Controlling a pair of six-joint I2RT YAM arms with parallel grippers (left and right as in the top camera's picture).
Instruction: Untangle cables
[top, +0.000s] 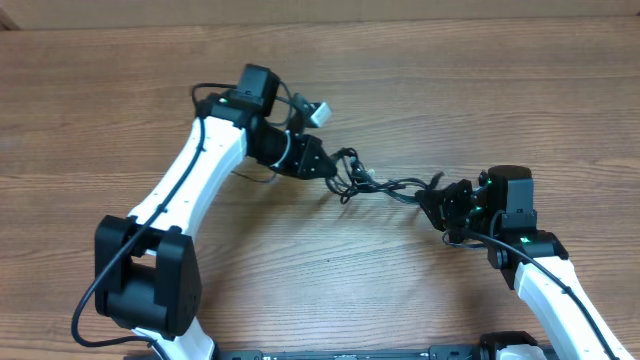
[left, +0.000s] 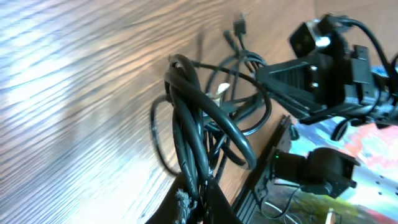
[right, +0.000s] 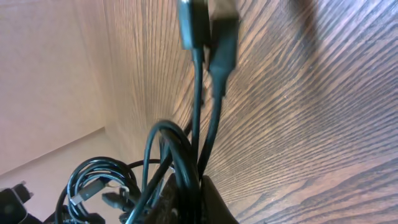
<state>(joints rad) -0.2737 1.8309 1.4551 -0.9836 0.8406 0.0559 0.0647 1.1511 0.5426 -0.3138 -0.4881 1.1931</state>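
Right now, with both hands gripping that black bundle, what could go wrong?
1. The left hand and the right hand are both shut on the same cables. Pulling apart might tighten the loops rather than free them.
2. The plug ends could snag in a loop as the cords slide.
3. Cords this thin may slip out of a hand.

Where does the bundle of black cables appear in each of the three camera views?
Overhead: the cables stretch across the middle, between the left gripper and the right gripper.
Left wrist: the cables loop in the centre, rising from the bottom edge.
Right wrist: the cables run from bottom centre to the top edge.
Shared landmark: the wooden table, behind the cables in every view.
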